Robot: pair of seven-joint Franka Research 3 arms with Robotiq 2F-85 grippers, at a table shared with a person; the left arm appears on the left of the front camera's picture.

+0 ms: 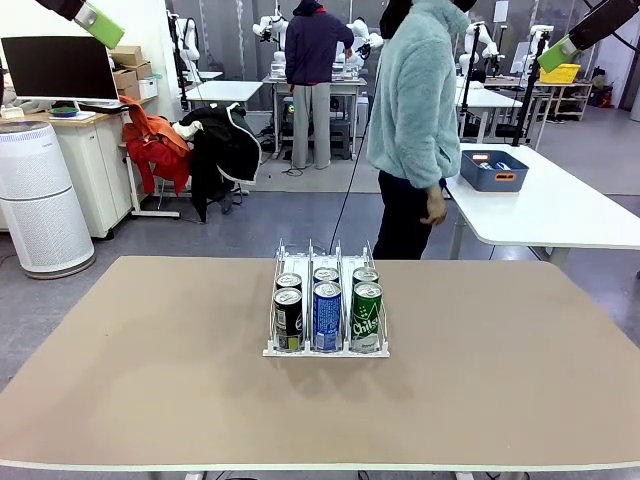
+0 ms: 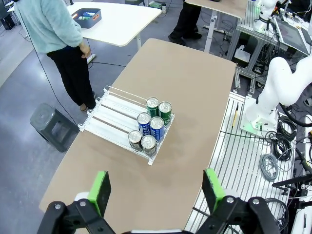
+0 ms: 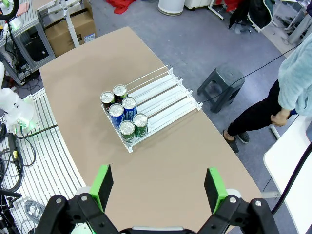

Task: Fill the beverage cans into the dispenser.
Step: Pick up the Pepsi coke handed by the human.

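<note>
Script "Chils" on green can [image 1: 367,316]

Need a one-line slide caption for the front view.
Six beverage cans sit two per lane at the near end of the dispenser on the tan table; a person stands beyond it.

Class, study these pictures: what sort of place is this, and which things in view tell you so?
Probably a robotics lab: a can dispenser stands on a brown table, loose cables lie beside it, and white worktables stand behind.
</note>
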